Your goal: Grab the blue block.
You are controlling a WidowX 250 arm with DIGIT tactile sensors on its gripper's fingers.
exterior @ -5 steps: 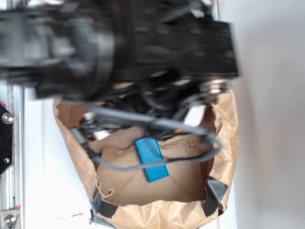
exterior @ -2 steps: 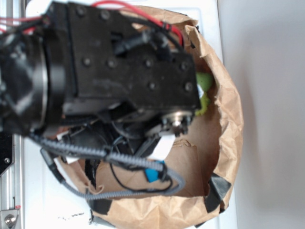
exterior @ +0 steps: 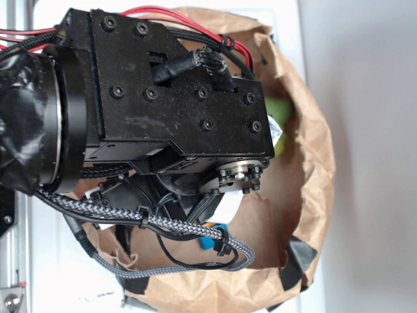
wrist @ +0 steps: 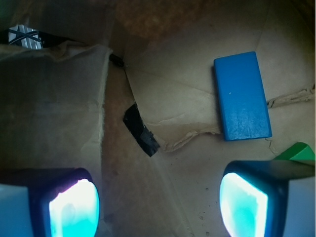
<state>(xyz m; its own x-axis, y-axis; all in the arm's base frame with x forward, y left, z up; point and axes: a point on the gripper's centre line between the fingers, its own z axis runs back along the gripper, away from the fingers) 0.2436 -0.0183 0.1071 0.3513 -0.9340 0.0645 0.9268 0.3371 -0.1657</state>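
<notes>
In the wrist view the gripper [wrist: 158, 202] hung inside the brown paper bag [wrist: 54, 94], its two fingers spread wide apart with nothing between them; the pads [wrist: 74, 207] glowed cyan at the bottom corners of the frame. Beyond the right finger, the blue block [wrist: 242, 96] lay flat on the creased bag floor, well clear of both pads and off to the right of the gap between them. A corner of the green block [wrist: 297, 151] showed just beside the blue block's near end, partly hidden behind the right finger. A strip of black tape [wrist: 140, 129] sat on a torn fold of the floor, left of the blue block.

From the exterior view, the robot's black arm [exterior: 169, 98] covered most of the bag's mouth [exterior: 313, 163]. Only a small patch of the blue block [exterior: 210, 243] showed beneath the braided grey cable [exterior: 150, 222], deep in the bag. Something green [exterior: 279, 120] peeked out past the arm, against the bag's far wall. Black tape patches [exterior: 296, 257] held the bag's lower rim.
</notes>
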